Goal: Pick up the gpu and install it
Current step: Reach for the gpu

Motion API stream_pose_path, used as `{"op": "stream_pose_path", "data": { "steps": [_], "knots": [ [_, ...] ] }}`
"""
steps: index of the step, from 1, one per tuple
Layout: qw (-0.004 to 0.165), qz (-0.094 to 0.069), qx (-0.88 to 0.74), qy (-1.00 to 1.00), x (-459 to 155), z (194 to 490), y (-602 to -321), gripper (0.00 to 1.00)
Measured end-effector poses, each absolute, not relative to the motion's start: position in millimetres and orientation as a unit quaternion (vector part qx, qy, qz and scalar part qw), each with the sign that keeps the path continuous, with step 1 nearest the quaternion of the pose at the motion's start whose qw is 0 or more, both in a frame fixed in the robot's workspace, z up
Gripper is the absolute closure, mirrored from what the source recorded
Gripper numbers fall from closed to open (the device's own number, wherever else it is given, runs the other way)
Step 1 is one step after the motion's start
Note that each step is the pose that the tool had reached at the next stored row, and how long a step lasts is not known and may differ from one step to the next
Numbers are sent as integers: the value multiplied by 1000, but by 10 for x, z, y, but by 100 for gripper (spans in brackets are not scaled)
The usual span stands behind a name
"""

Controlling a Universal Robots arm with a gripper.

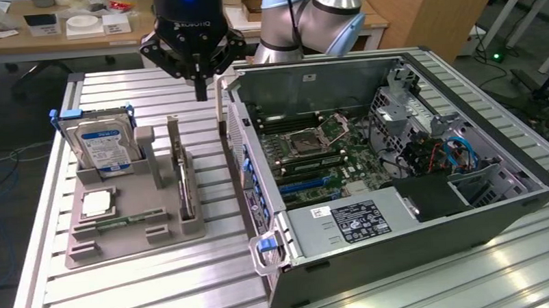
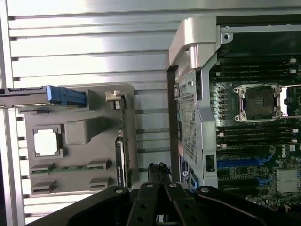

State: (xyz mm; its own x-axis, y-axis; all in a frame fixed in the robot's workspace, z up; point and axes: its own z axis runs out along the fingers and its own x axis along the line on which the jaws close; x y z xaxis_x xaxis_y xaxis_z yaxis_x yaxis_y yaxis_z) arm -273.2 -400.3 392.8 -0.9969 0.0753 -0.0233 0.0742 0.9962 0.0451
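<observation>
Gripper (image 1: pixel 200 95) was fully closed, fingertips pressed together, nothing in it. It hung over the slatted table (image 1: pixel 142 289), above the strip between the grey holder (image 1: pixel 131 234) and the open PC case (image 1: pixel 495 208), near 1 end of the gpu (image 1: pixel 183 188) but apart from it.

The gpu stood on its long edge in a slot of the holder, on the side nearest the case, bracket end toward the exterior view's far side. Probably parked upright so its top edge is free for a pinch from above. In the wrist view it appeared edge-on as a thin dark strip (image 2: pixel 121 146), with the fingertips (image 2: pixel 155 169) off to the case side of it.

The case lay on its side with the panel off, likely so the motherboard (image 1: pixel 334 159) faces up for a straight-down insert. Blue slots (image 1: pixel 303 184) sat near the board's holder-side edge.

Also in the holder: 1 hard drive (image 1: pixel 101 143) upright with a blue label, 1 CPU chip (image 1: pixel 95 201) flat, 1 memory stick (image 1: pixel 131 219) on its long edge. A grey post (image 1: pixel 146 141) rose just beside the gpu, so room there looked tight. The case's wall (image 1: pixel 247 168) stood between the holder and the board, and would have to be cleared. Blue cables (image 1: pixel 462 154) lay well away.
</observation>
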Motion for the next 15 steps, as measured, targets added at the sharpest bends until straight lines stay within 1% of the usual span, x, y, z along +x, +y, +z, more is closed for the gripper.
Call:
{"op": "stream_pose_path", "data": {
  "steps": [15],
  "knots": [
    [13, 22, 37, 999, -2910, 3927, -4006, 89]
  ]
}}
